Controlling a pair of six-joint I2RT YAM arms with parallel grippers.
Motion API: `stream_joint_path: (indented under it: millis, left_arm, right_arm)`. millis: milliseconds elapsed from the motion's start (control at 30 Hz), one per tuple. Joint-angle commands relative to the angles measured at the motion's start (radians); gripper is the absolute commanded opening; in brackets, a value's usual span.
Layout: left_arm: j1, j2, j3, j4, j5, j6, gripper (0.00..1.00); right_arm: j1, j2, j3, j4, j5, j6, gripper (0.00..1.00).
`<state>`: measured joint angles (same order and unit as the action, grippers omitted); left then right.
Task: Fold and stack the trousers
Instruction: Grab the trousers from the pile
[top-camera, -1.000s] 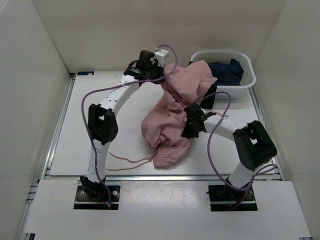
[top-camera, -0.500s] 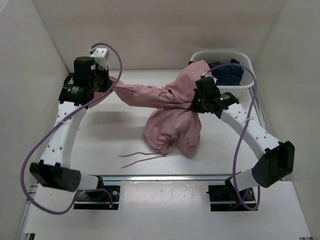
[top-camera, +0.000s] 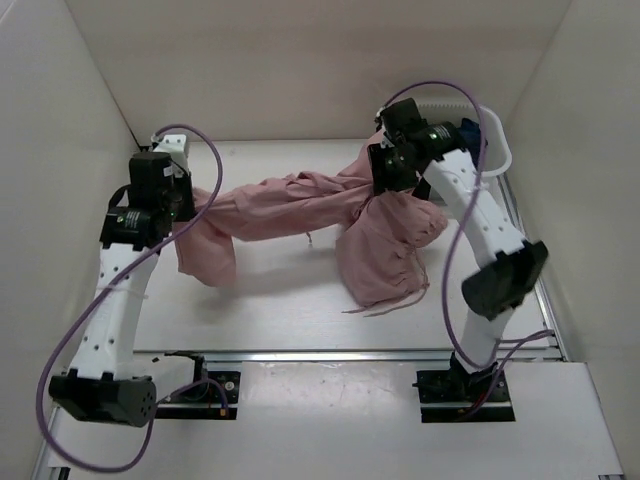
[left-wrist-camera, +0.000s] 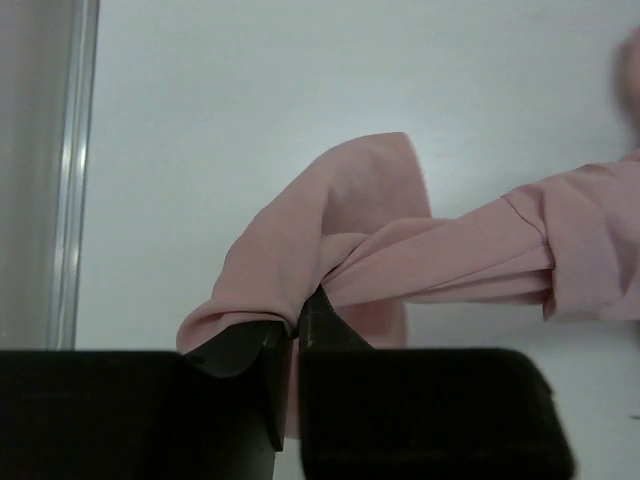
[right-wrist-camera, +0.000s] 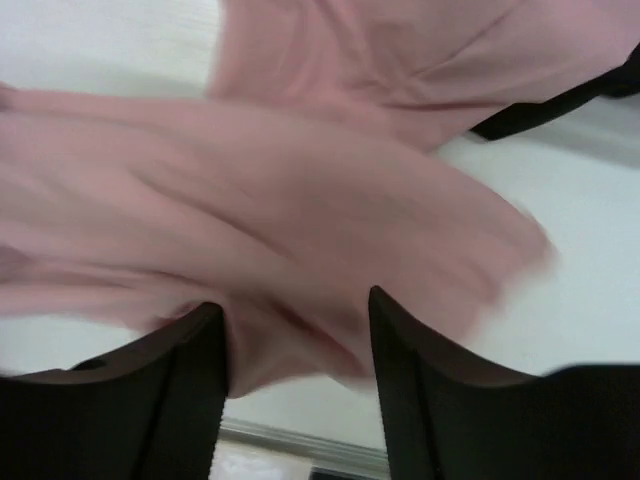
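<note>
The trousers (top-camera: 300, 198) stretch in a band across the worktop (top-camera: 270, 290), from 9 to 1 o'clock. At 9 the left claw (left-wrist-camera: 298, 312) pinches a leg end. At 1 the right claw (right-wrist-camera: 295, 330) is open at a thick bunch, and the rest droops beneath it.

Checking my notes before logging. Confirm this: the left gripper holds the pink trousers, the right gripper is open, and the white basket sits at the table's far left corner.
Wrong corner: the white basket sits at the far right corner, as the top external view shows. The rest stands: the left gripper holds the pink trousers and the right gripper is open.
</note>
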<state>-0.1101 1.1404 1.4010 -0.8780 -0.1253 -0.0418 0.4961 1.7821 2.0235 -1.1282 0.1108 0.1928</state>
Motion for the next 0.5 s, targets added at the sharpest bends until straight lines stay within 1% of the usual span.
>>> stream_joint_path:
  millis: [0,33,67,100,133,167,200,233,267,300,333,367,400,433,467]
  left_arm:
    - [0.07,0.12,-0.107,0.017,-0.139,0.042,0.22]
    - [0.082,0.163,-0.108,0.043,-0.122,0.042,0.24]
    - [0.116,0.268,-0.097,0.06,-0.085,0.042,0.27]
    - [0.137,0.327,-0.021,0.06,-0.067,0.042,0.36]
    - [0.157,0.384,0.034,0.047,-0.066,0.042,0.42]
    - [0.202,0.482,0.096,0.024,-0.041,0.042,0.46]
    - [0.225,0.519,0.213,-0.001,-0.028,0.042,0.53]
    - [0.246,0.547,0.26,-0.022,-0.019,0.042,0.69]
    - [0.266,0.565,0.294,-0.054,-0.01,0.042,0.75]
    - [0.304,0.565,0.312,-0.055,-0.001,0.042,0.81]
    - [0.32,0.556,0.3,-0.065,0.009,0.042,0.85]
    - [0.334,0.539,0.277,-0.065,0.009,0.042,0.88]
    - [0.36,0.489,0.247,-0.065,0.028,0.042,0.88]
    - [0.371,0.46,0.168,-0.065,0.044,0.042,0.89]
    - [0.371,0.428,0.123,-0.081,0.067,0.042,0.89]
  right_arm:
    - [-0.112,0.176,0.111,-0.115,0.145,-0.047,0.61]
    - [-0.148,0.206,0.145,-0.114,0.145,-0.017,0.65]
    - [-0.163,0.25,0.188,-0.114,0.136,0.046,0.71]
    - [-0.175,0.25,0.237,-0.125,0.136,0.075,0.74]
    - [-0.186,0.219,0.238,-0.125,0.127,0.095,0.79]
    - [-0.186,0.179,0.203,-0.099,0.138,0.12,0.81]
    - [-0.186,0.128,0.075,-0.044,0.153,0.132,0.82]
    - [-0.186,0.014,-0.007,-0.016,0.167,0.145,0.84]
    - [-0.186,-0.047,-0.091,0.007,0.19,0.177,0.85]
    - [-0.186,-0.105,-0.261,0.024,0.205,0.204,0.85]
    - [-0.186,-0.212,-0.346,0.048,0.205,0.232,0.85]
    - [-0.186,-0.263,-0.43,0.059,0.214,0.29,0.82]
    - [-0.197,-0.307,-0.51,0.068,0.214,0.325,0.78]
    - [-0.197,-0.381,-0.651,0.08,0.205,0.359,0.74]
    - [-0.197,-0.413,-0.716,0.09,0.193,0.417,0.7]
